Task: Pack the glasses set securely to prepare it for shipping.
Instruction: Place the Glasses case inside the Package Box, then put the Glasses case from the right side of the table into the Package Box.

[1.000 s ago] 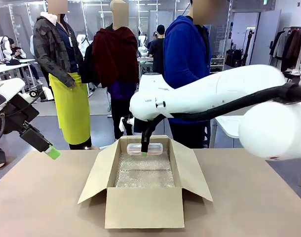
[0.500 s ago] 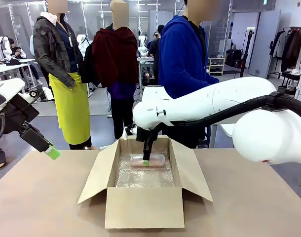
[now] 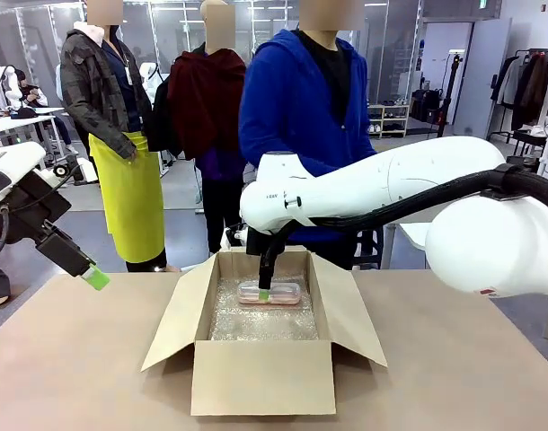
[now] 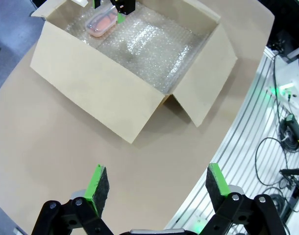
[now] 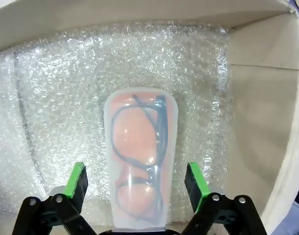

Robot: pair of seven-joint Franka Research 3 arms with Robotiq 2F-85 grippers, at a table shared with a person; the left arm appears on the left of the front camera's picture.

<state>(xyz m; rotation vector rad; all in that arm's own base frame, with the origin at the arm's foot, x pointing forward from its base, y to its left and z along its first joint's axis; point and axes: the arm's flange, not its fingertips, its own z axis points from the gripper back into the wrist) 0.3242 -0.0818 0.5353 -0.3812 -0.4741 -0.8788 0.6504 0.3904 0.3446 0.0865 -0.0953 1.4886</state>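
Note:
A pale pink glasses case with dark frames showing inside lies flat on the bubble wrap at the far end of the open cardboard box. My right gripper stands open straddling the case, its green pads clear of both sides. From the front, the right gripper hangs down into the box over the pink case. My left gripper is open with nothing between its fingers, above bare table near the box. It hovers at the table's left edge.
The box flaps are spread outward on all sides. A person in a blue hoodie stands right behind the box at the far side. The brown table has free room left and right of the box.
My right gripper has lowered the pink case onto the bubble wrap and opened off it. The person in blue has stepped to the left, behind the box. The left arm has stayed still.

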